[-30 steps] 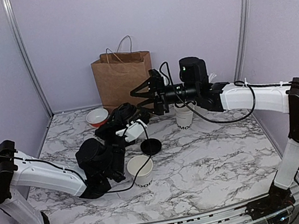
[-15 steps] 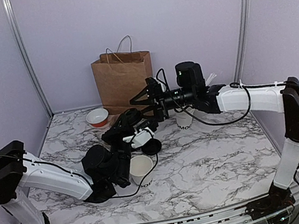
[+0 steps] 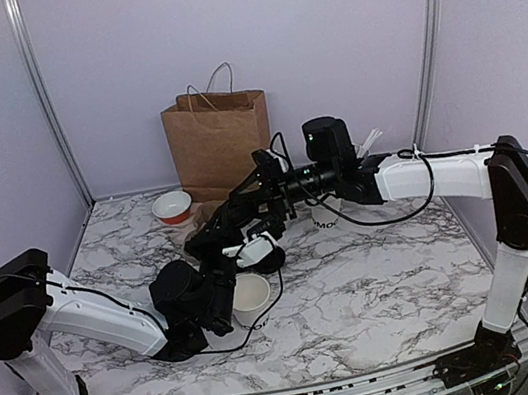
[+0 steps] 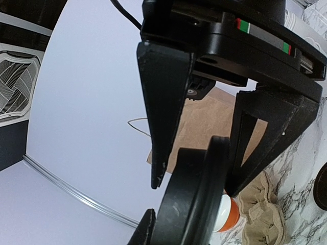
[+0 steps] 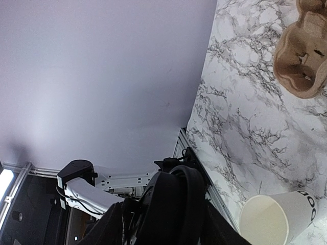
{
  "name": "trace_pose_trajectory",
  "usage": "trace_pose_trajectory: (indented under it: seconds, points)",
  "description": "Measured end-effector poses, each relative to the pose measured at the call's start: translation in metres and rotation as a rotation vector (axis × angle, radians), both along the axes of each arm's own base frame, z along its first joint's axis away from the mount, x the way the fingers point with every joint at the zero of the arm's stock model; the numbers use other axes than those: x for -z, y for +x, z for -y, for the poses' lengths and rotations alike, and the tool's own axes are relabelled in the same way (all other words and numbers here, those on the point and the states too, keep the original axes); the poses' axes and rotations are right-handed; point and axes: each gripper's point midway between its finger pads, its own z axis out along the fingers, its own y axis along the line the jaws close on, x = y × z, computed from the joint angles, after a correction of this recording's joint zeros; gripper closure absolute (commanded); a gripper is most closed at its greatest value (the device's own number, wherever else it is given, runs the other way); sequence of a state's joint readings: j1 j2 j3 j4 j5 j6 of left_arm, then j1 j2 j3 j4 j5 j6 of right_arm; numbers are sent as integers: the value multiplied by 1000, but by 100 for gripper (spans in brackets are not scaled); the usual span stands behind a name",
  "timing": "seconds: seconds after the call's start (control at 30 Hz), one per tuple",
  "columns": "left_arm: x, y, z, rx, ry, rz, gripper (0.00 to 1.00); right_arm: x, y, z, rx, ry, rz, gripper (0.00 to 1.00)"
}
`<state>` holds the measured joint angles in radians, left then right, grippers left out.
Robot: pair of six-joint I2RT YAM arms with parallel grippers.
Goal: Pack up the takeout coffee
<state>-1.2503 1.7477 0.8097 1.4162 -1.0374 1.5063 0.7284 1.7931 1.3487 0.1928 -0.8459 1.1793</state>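
You are holding the black lid (image 4: 190, 214) up in the air over the middle of the bench (image 3: 389, 278). Your left gripper (image 3: 256, 250) is pinching it tight by one side and keeping it roughly flat, so I think the other side is sticking out free for a swap. Your right gripper (image 4: 196, 186) is hovering there with its fingers apart, one on each side of that lid (I cannot tell if they are touching it yet), most likely to take it over. The white cup (image 3: 250, 296) is standing open and upright just below, toward the near edge, waiting for its lid.
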Motion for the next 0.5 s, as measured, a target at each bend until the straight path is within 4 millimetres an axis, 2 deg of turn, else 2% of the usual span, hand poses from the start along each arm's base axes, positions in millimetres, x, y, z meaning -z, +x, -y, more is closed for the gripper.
trace_pose_trajectory:
  seconds: [0.1, 0.27, 0.37, 0.5]
  points:
    - [1, 0, 0, 1, 1, -2, 83, 0, -3, -1, -10, 1, -1, 57]
    - [4, 0, 1, 2, 7, -7, 82, 1, -6, -2, -21, -3, -12, 70]
    - [10, 1, 2, 1, 34, -17, 79, 0, -7, -2, -28, -1, -16, 78]
    - [17, 1, 2, 3, 56, -31, 69, -1, -8, -3, -34, 3, -17, 85]
